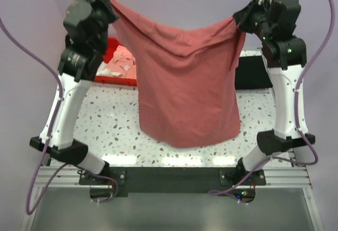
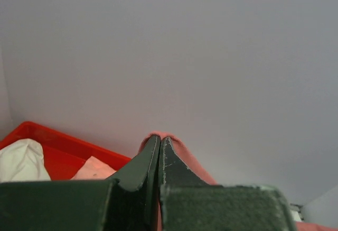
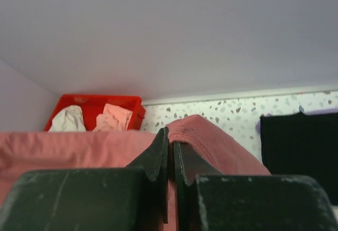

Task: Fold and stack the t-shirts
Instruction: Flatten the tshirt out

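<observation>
Two grippers share load: left gripper pinches one top corner of rose-red t-shirt, right gripper pinches other, so cloth hangs spread and smooth above table, likely for laying flat. Black t-shirt lies on table behind right arm.

The big shirt is plain dusty rose-red, the other shirt plain black. My left claw and right claw are blackish. My bench is white, speckled grey-brown; the bin bright red.
</observation>
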`<state>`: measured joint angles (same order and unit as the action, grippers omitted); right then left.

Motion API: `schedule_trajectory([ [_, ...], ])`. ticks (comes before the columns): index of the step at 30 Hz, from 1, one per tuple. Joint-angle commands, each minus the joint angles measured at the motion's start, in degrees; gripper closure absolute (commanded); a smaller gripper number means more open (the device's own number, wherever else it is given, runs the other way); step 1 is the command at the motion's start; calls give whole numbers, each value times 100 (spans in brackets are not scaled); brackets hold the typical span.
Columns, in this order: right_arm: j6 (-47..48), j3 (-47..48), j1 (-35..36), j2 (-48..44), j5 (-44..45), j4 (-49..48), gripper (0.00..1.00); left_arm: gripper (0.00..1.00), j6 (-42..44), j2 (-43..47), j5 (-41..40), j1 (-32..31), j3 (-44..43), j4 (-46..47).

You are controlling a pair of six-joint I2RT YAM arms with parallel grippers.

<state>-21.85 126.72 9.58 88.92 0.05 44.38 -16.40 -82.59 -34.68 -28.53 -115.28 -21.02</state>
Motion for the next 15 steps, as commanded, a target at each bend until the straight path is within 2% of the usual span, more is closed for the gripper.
schedule_trajectory([
  [1,251,1582,-18,248,-50,-202,100,100,-478,-388,1594,770,-1758,-579],
  [2,277,1776,-27,248,-41,-254,100,100,-495,-459,1822,770,-1882,-553],
  [4,347,1473,-18,-31,-23,-516,99,100,-504,-251,1886,788,-1770,-387],
  [8,541,549,-18,-709,109,-738,99,100,-504,539,1684,814,-508,123],
  [13,708,-611,-18,-1377,267,-686,98,100,-487,1410,1288,814,645,265],
  [15,699,-1523,-18,-1807,40,-624,97,100,-600,1990,1148,814,1532,256],
])
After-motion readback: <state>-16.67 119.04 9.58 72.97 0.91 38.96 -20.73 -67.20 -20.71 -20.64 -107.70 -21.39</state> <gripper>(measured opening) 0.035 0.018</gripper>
